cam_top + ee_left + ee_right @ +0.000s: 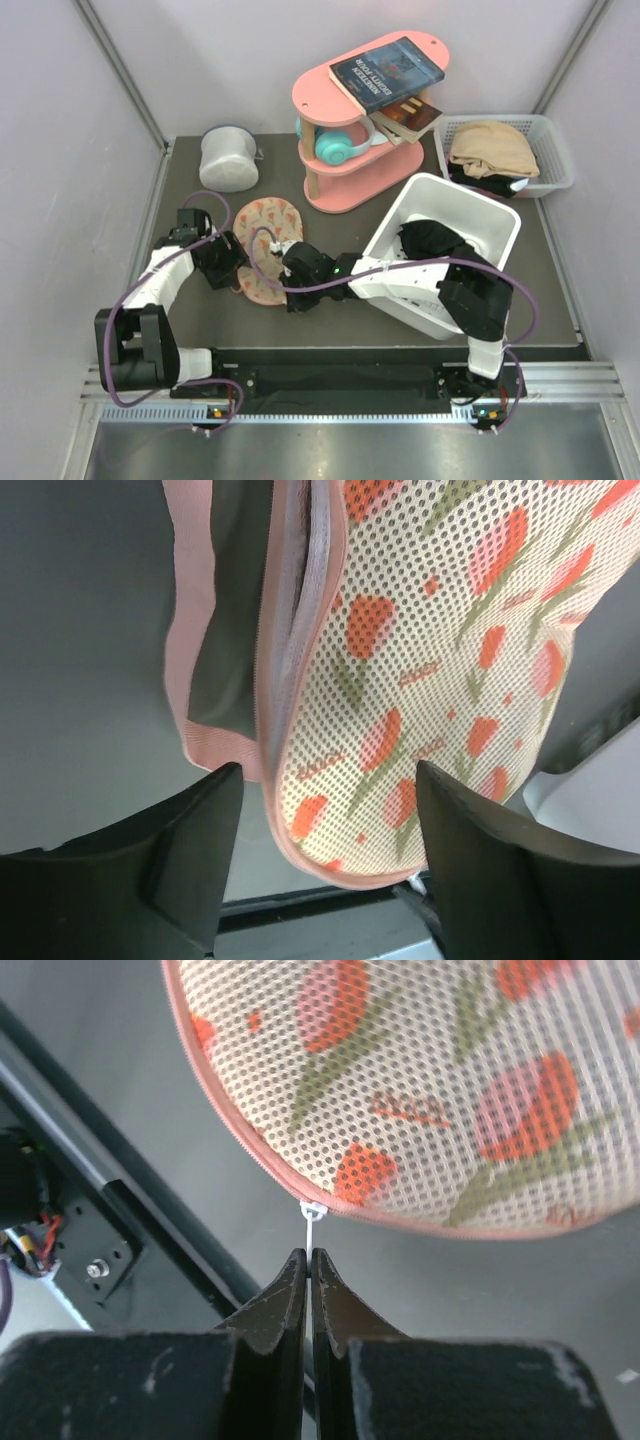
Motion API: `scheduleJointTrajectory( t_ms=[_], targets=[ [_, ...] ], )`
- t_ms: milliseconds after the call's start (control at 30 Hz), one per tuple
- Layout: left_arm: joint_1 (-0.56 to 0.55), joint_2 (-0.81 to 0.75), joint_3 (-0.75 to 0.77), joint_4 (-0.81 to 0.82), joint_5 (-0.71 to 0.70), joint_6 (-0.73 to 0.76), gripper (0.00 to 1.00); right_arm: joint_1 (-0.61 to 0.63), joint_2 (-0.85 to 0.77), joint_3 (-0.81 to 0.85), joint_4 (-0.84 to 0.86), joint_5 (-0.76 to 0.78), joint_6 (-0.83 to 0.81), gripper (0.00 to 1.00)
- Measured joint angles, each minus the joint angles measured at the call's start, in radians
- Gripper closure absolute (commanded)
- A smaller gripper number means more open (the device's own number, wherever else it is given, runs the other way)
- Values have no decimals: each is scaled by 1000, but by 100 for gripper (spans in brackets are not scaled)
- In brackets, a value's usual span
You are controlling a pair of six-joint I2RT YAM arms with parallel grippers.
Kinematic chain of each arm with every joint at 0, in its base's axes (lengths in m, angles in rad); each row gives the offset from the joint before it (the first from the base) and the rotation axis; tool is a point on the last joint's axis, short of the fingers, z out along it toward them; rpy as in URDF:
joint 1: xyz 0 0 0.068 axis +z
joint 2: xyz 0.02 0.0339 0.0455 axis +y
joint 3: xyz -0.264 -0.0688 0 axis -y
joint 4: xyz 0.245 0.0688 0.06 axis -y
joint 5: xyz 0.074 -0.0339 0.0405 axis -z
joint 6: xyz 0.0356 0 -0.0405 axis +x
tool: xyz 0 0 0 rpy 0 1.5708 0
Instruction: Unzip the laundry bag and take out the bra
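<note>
I see the laundry bag [268, 245] [430, 650] [450, 1090] lying on the table [300, 325] with its near end raised, in front of the pink shelf [345, 190] and left of the white bin [450, 190]. Along one side its zipped edge gapes, a pink strip pulled away from the mesh. My right gripper [290, 265] [310, 1255] has its fingers pressed together on the white zipper pull [312, 1212] at the bag's near rim. My left gripper [228, 262] [328, 775] stands wide apart, straddling the bag's end and holding nothing.
</note>
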Motion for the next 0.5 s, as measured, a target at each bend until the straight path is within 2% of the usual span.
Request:
scheduleJointTrajectory(
  t_ms=[100, 233, 433, 467, 500],
  targets=[
    [0, -35, -18, -6, -12, 0, 22, 22, 36, 50, -11, -11, -1, 100],
    [0, -149, -98, -19, -5, -20, 27, 38, 85, 109, -23, -31, -10, 100],
    [-3, -267, -185, -63, 29, -77, 40, 38, 139, 188, -43, -55, -18, 100],
    [-3, -271, -185, -61, 31, -82, 51, 38, 143, 195, -45, -58, -19, 100],
    [-3, -271, -185, -59, 31, -85, 58, 38, 145, 196, -45, -61, -20, 100]
  ],
)
